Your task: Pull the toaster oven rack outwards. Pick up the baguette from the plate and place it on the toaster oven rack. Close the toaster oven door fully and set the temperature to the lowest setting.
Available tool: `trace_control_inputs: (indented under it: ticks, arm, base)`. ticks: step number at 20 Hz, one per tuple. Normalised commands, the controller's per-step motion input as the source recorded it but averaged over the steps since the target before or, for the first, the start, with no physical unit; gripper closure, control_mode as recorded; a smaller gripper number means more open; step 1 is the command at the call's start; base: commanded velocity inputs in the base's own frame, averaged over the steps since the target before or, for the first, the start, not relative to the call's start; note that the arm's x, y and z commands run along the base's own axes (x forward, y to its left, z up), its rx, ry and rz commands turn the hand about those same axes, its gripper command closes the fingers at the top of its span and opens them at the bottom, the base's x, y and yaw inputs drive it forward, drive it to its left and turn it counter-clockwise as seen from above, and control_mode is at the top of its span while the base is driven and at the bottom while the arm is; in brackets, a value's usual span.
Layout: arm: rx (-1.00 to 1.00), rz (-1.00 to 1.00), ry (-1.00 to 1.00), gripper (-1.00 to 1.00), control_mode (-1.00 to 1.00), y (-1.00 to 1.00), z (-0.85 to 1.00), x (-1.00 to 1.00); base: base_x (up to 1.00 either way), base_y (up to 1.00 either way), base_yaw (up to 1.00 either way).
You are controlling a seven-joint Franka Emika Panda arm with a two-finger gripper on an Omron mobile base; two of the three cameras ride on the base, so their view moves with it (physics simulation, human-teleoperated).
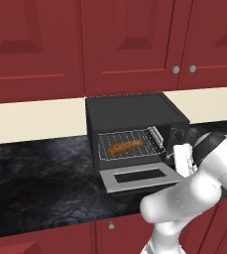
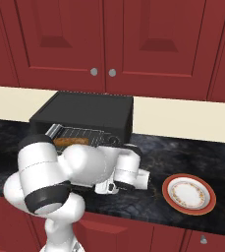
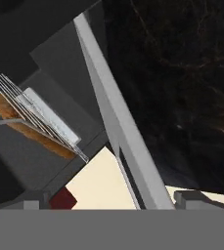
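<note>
The black toaster oven (image 1: 130, 111) stands on the counter with its grey door (image 1: 140, 177) folded down flat. The silver wire rack (image 1: 130, 146) shows in the oven's opening and the golden-brown baguette (image 1: 125, 146) lies on it. My gripper (image 1: 177, 158) hangs at the door's right edge, below the knob panel. In the hand view the door's edge (image 3: 118, 122) runs up between my wide-apart fingertips (image 3: 194, 197), and the rack (image 3: 40, 114) and baguette (image 3: 33, 131) sit to its left. The gripper (image 3: 114, 199) is open and holds nothing. The plate (image 2: 188, 193) is bare.
A dark round knob (image 1: 178, 134) sits on the oven's right front panel. Dark marble counter (image 1: 40, 173) spreads to both sides of the oven. Red cabinets (image 1: 130, 44) hang above, and a cream backsplash (image 1: 30, 119) runs behind. My arm (image 2: 60, 172) blocks much of the oven front in the right base view.
</note>
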Motion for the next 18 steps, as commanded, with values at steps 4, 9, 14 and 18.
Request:
trace_control_inputs:
  ticks: [4,9,14,18]
  arm:
    - [0.23,0.0,0.0,-1.0,-1.0,0.0,0.46,0.28]
    - [0.21,0.0,0.0,-1.0,-1.0,0.0,0.47,0.24]
    - [0.2,0.0,0.01,-1.0,-1.0,0.0,0.56,0.33]
    - [0.21,0.0,0.02,-1.0,-1.0,0.0,0.78,0.46]
  base:
    - [0.0,0.0,0.0]
    - [0.0,0.0,0.0]
    - [0.0,0.0,0.0]
    - [0.0,0.0,0.0]
